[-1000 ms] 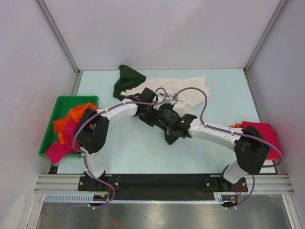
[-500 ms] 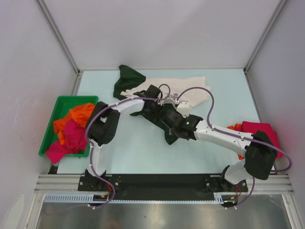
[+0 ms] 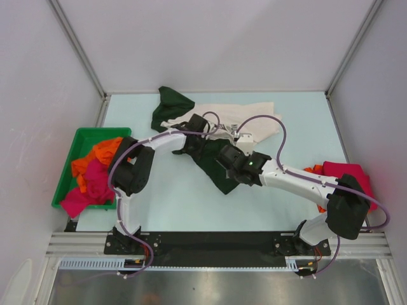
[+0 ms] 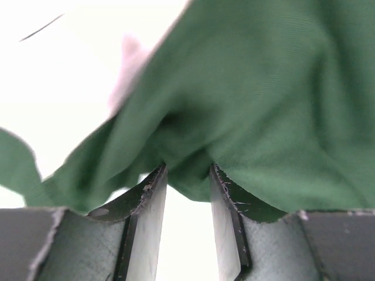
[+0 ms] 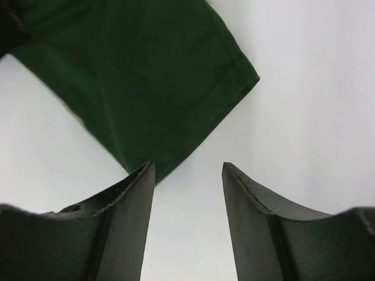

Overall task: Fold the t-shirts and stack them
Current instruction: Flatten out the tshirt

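The cream t-shirt (image 3: 254,124) with dark green sleeves lies at the back middle of the table, one sleeve (image 3: 168,105) flung to the back left. Its other green sleeve (image 3: 215,173) spreads forward between the two arms. My left gripper (image 3: 198,145) is shut on a bunched fold of that green cloth (image 4: 246,105), which fills the gap at the tips of the left gripper (image 4: 187,171). My right gripper (image 3: 226,169) is open over bare table, nothing between the fingers of the right gripper (image 5: 188,167). The sleeve hem (image 5: 193,126) lies just beyond one of its fingertips (image 5: 146,170).
A green bin (image 3: 76,135) at the left holds orange (image 3: 102,152) and magenta-pink (image 3: 92,181) t-shirts. A crimson t-shirt (image 3: 350,176) lies on an orange one (image 3: 314,169) at the right edge. White walls close the back and sides.
The green sleeve has been drawn out and now lies spread wider toward the front. The left arm's elbow has shifted left, and both grippers have moved slightly.
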Available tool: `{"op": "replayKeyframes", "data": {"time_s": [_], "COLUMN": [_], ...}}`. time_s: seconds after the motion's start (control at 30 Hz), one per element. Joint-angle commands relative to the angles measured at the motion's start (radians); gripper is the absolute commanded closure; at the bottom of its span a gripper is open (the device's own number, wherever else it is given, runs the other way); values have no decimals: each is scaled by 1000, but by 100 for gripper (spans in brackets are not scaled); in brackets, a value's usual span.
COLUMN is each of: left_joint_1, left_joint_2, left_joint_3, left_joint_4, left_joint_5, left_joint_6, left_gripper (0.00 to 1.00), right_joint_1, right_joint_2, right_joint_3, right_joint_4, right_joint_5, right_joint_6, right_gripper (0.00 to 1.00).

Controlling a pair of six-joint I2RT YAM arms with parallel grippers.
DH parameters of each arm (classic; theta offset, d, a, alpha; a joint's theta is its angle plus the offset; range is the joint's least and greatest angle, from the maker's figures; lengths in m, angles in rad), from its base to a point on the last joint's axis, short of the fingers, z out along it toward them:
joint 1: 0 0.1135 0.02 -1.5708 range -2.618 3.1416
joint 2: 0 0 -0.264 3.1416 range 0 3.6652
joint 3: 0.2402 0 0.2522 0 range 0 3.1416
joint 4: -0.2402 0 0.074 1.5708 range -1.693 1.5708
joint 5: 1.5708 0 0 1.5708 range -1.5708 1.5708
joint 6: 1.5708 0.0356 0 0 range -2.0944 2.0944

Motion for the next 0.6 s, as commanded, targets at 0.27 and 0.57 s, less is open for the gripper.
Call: {"op": "replayKeyframes", "data": {"time_s": [0.27, 0.57], "left_joint_1": [287, 374], "left_joint_2": [-29, -24], "left_joint_3": [-36, 122], "left_joint_4": [-132, -180], "left_joint_5": [-194, -165], "left_joint_6": [112, 96], "left_gripper": [60, 60], "right_joint_1": [-33, -44], "right_joint_2": [10, -15], "right_joint_3": [23, 2], "right_joint_4": [84, 95], "right_joint_5": [-12, -25], "right_joint_6": [-41, -56], "right_gripper": [45, 44]}}
